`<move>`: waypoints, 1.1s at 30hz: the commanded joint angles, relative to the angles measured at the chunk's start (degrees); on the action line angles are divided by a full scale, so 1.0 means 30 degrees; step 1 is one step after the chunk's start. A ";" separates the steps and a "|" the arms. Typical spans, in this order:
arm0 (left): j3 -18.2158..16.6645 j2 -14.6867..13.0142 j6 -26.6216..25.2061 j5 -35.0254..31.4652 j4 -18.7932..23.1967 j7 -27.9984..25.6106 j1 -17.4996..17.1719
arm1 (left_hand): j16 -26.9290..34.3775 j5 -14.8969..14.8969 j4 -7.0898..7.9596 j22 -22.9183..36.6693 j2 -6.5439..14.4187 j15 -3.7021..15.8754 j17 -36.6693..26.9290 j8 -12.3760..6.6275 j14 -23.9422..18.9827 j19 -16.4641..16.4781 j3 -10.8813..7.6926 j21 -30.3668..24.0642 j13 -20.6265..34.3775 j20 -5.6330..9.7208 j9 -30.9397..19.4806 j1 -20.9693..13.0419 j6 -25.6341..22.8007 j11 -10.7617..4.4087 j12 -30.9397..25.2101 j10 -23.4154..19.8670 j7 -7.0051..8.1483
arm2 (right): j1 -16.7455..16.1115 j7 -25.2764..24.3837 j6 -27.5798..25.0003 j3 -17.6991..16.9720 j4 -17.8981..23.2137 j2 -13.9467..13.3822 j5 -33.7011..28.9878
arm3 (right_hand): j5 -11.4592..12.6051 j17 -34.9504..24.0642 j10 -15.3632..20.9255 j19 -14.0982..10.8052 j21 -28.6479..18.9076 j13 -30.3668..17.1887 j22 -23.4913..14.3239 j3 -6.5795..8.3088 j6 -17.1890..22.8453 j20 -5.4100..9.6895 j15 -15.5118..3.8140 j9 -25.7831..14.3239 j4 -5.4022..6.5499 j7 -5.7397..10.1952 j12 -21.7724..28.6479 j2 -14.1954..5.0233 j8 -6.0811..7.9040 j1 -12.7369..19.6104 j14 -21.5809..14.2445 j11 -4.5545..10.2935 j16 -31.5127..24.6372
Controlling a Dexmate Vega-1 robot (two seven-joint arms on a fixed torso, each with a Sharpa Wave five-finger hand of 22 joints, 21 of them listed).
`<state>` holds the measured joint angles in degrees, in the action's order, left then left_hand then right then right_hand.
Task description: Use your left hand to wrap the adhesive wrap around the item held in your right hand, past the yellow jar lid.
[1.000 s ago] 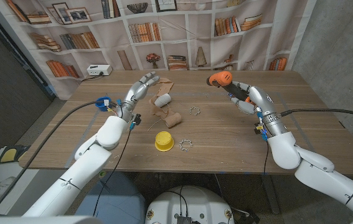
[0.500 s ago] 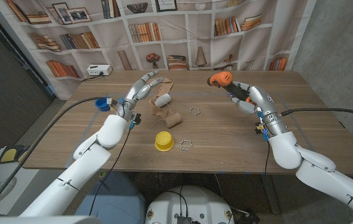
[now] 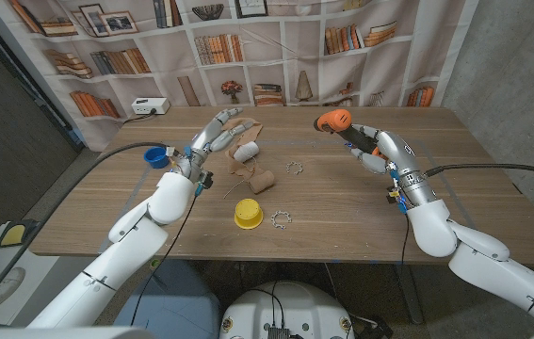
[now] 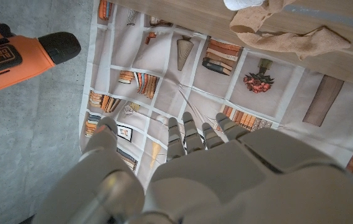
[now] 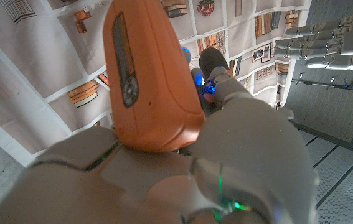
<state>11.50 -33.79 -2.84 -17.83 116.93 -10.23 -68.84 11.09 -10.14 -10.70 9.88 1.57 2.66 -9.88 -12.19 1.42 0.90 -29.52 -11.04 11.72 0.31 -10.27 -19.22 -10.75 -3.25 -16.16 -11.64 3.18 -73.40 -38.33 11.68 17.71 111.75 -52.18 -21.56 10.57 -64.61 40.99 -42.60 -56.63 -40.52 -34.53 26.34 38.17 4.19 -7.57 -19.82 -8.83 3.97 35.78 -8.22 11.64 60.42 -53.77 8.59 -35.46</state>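
Right hand: the right hand [image 3: 372,146] is being held raised above the far right part of the brown wooden table [image 3: 342,202], its fingers closed around the orange-and-black cordless power drill [image 3: 334,121].
Drill: in the right wrist view the orange body [image 5: 145,81] is being gripped from below by the hand [image 5: 164,168]; in the left wrist view it [image 4: 20,50] is being seen apart from the left hand.
Left hand: the left hand [image 3: 212,135] is being held above the far left part of the table, fingers spread and extended, nothing being held; its fingers [image 4: 192,134] are being seen apart in the left wrist view.
Adhesive wrap: the tan roll of wrap [image 3: 263,180] is lying on the table near the left hand, beside a crumpled tan strip [image 3: 242,166] and a white roll [image 3: 246,151].
Yellow lid: the round yellow jar lid [image 3: 248,213] is lying on the table nearer the robot than the wrap, just beside a small metal toothed ring [image 3: 281,219].
Other items: a second toothed ring [image 3: 294,169] is lying mid-table; a small blue cup [image 3: 156,155] is standing near the left edge.
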 commanded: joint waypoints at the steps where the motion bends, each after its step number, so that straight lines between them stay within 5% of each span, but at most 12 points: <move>1: 0.0604 0.0424 -0.2170 -0.4479 0.1300 -0.0777 -0.0315 | 0.0104 -0.0080 -0.0006 -0.0025 -0.0297 0.0058 -0.0051 0.0120 -0.0438 0.0200 -0.0331 0.0007 0.0138 -0.0271 -0.0101 -0.1129 0.0335 -0.0432 -0.0426 -0.1223 0.0159 | 0.0163 0.0204 -0.0256 0.0070 -0.0068 0.0035 0.0072 | -0.0128 -0.0062 0.0084 0.0135 -0.0856 -0.0055 -0.0400 0.2330 0.0892 0.2672 -0.1815 -0.0109 0.2179 0.0798 0.0010 -0.0914 -0.0053 0.0686 -0.0171 0.0102 0.0061; 8: 0.1399 0.1071 -0.3185 -0.8536 0.1532 -0.1454 -0.0214 | 0.0547 0.0072 0.0452 -0.0005 -0.1492 0.0398 -0.0076 -0.0272 -0.2577 0.1087 0.0351 -0.0169 0.0323 -0.0366 -0.0210 -0.1228 -0.1146 -0.0539 -0.0660 -0.2312 0.0091 | 0.0569 0.0230 -0.0034 0.0241 -0.0561 0.0227 0.0162 | -0.0130 -0.0065 0.0109 0.0205 -0.1002 -0.0112 -0.0365 0.2339 0.0938 0.2666 -0.1808 -0.0136 0.2189 0.0789 0.0022 -0.0915 -0.0042 0.0659 -0.0181 0.0095 0.0107; 19: 0.1619 0.2789 -0.3717 -1.1466 0.0935 -0.1669 -0.0073 | 0.0401 -0.0035 0.0370 -0.0010 -0.1433 0.0491 -0.0081 -0.0584 -0.2974 0.1318 0.0297 -0.0102 0.0465 -0.0314 -0.0286 -0.1993 -0.2325 -0.0825 -0.1035 -0.3691 0.0175 | 0.1153 0.0509 -0.0014 0.0536 -0.0967 0.0495 0.0196 | -0.0129 -0.0148 0.0097 0.0338 -0.1320 -0.0188 -0.0275 0.2380 0.0912 0.2661 -0.1812 -0.0192 0.2168 0.0829 -0.0008 -0.0904 -0.0069 0.0636 -0.0249 0.0082 0.0137; 33: 0.1836 0.3920 -0.4500 -1.4899 0.0883 -0.0016 0.0099 | 0.0404 0.0030 0.0406 -0.0009 -0.1276 0.0477 -0.0079 -0.0664 -0.3402 0.1545 0.0247 -0.0089 0.0553 -0.0265 -0.0318 -0.2526 -0.2866 -0.1001 -0.1064 -0.4115 0.0257 | 0.1075 0.0402 -0.0434 0.0514 -0.0721 0.0477 -0.0133 | -0.0130 -0.0243 0.0121 0.0508 -0.1640 -0.0275 -0.0165 0.2426 0.0939 0.2656 -0.1816 -0.0247 0.2115 0.0798 -0.0022 -0.0883 -0.0071 0.0627 -0.0300 0.0125 0.0170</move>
<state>16.40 -25.38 -14.85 -54.69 119.86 -13.18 -68.94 12.52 -10.14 -9.65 9.88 -2.27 4.18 -10.01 -13.90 -8.53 5.03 -28.61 -11.32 13.21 -0.30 -11.08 -26.27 -18.84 -6.07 -19.07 -23.49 4.10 -70.19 -36.78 11.48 19.22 109.15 -50.82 -21.03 10.57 -65.14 40.99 -41.38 -58.63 -41.04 -34.52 26.52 38.16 4.19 -7.76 -20.36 -9.00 3.98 35.76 -8.27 11.47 60.38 -54.16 8.59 -35.00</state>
